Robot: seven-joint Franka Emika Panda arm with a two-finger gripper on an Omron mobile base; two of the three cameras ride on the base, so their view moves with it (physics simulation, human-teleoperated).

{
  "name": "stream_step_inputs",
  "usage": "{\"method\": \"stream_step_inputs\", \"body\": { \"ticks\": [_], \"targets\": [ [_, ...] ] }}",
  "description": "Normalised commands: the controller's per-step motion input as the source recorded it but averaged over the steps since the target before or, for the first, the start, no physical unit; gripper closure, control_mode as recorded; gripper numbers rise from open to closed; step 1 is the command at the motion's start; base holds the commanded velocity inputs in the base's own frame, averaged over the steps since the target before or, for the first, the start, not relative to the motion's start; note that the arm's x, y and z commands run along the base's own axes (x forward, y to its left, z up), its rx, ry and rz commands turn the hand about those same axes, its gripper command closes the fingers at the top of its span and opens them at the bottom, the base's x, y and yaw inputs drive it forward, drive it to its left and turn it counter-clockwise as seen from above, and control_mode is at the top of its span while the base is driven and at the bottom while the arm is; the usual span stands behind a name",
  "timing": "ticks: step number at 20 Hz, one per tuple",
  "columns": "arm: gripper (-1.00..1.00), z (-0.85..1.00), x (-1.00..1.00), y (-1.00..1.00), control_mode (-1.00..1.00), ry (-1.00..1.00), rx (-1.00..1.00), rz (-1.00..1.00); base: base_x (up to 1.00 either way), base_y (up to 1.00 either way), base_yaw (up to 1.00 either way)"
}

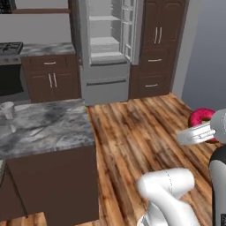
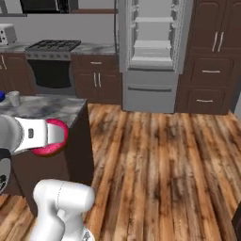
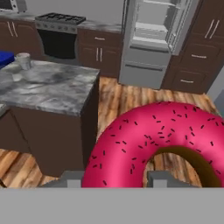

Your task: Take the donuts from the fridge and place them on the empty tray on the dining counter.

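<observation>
Clamped in the two-finger gripper [image 3: 113, 179] is a ring donut with red-pink frosting and dark sprinkles [image 3: 157, 140], carried in the air above the wooden plank floor [image 2: 160, 155]. Ahead stands the tall grey fridge [image 2: 153, 52] with its doors open, and to one side a grey-and-white marbled stone counter [image 1: 42, 126] bearing a small pale cup [image 1: 7, 110].

Glossy pink-frosted donut [image 3: 157, 135]; marbled stone dining counter [image 3: 48, 89]; streaky wood-plank floor [image 2: 160, 160]; matt grey fridge [image 2: 151, 52]
</observation>
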Motion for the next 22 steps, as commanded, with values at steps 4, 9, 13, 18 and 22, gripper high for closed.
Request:
{"method": "stream_step_inputs", "body": {
  "ticks": [4,9,13,18,22],
  "targets": [
    [1.00,0.00,0.00,0.00,1.00,0.00,0.00,0.00,-1.00,1.00,0.00],
    [1.00,0.00,0.00,0.00,1.00,0.00,0.00,0.00,-0.76,1.00,0.00],
    [1.00,0.00,0.00,0.00,1.00,0.00,0.00,0.00,0.02,1.00,0.00],
    [1.00,0.00,0.00,0.00,1.00,0.00,0.00,0.00,0.13,1.00,0.00],
    [1.00,0.00,0.00,0.00,1.00,0.00,0.00,0.00,0.01,1.00,0.00]
  ]
}}
